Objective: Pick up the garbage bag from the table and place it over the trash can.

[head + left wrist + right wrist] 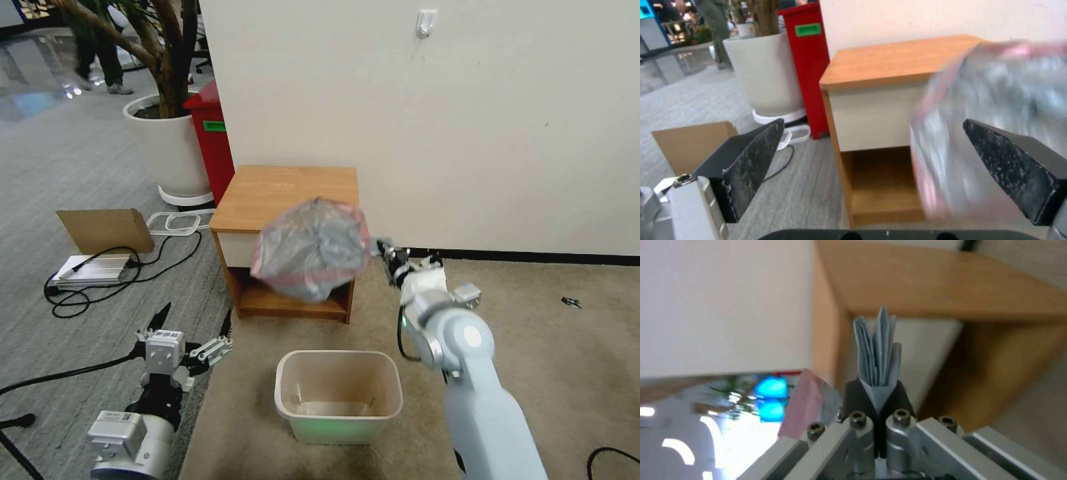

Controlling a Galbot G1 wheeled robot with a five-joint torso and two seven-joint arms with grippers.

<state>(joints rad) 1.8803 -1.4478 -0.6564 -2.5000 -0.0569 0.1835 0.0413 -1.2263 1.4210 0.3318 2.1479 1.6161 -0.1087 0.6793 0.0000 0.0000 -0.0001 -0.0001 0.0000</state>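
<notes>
While the right gripper (381, 248) pinches the bag (312, 248) aloft before the table (288, 190), the left gripper (193, 319) waits raised, jaws spread.

grey garbage bag (312, 250) airborne before table (287, 190).

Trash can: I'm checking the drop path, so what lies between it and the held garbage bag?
In the head view, bare carpet; the garbage bag hangs from the right gripper before the table, above the trash can.
</notes>
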